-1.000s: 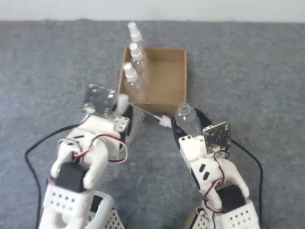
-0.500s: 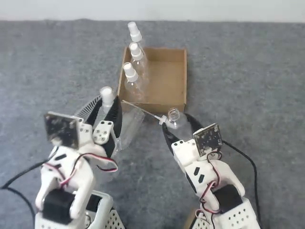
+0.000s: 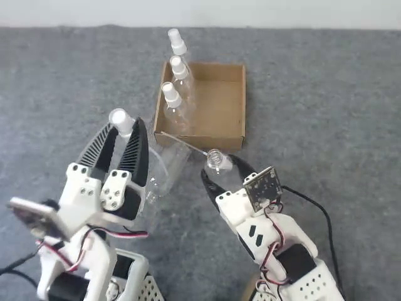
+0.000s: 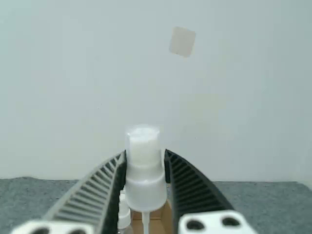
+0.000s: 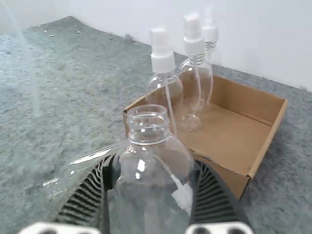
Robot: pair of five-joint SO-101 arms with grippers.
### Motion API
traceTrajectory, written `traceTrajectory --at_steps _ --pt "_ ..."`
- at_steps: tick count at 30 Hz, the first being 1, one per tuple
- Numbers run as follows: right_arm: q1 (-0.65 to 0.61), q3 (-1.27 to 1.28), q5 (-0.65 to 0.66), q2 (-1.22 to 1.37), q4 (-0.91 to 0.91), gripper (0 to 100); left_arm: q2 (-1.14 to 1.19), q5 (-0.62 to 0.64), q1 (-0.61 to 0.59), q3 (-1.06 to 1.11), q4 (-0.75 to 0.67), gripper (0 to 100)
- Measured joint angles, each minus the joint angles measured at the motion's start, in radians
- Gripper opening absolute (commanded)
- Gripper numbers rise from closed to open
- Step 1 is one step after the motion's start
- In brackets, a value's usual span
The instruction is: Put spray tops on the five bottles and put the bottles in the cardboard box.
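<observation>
High view: three capped bottles (image 3: 176, 108) stand along the left wall of the cardboard box (image 3: 207, 139); two remain, I judge. Off its front-left corner the left end effector (image 3: 124, 125) grips a spray top (image 3: 119, 116). The right end effector (image 3: 221, 167) clamps an open bottle (image 3: 215, 159) before the front wall. A fifth bottle (image 3: 164, 168) lies uncapped between them.

Glossy plastic bottle (image 5: 153, 180); matt cardboard box (image 5: 234, 136) (fuzzy carpet (image 3: 326, 94)).

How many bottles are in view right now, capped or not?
5: three capped bottles along the cardboard box's left side, one open bottle in the right gripper, a fifth bottle lying on the carpet between the arms.
</observation>
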Motion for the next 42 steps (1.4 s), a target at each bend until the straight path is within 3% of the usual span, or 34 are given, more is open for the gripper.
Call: traceTrajectory --at_steps 28,34,42 --pt "-0.155 0.066 0.098 0.000 -0.129 1.9 -0.061 0.115 0.002 0.000 -0.057 1" --pt "-0.166 0.066 0.098 0.000 -0.129 1.9 -0.061 0.115 0.078 0.000 -0.057 1" --pt "-0.173 0.066 0.098 0.000 -0.129 1.9 -0.061 0.115 0.089 0.000 -0.057 1"
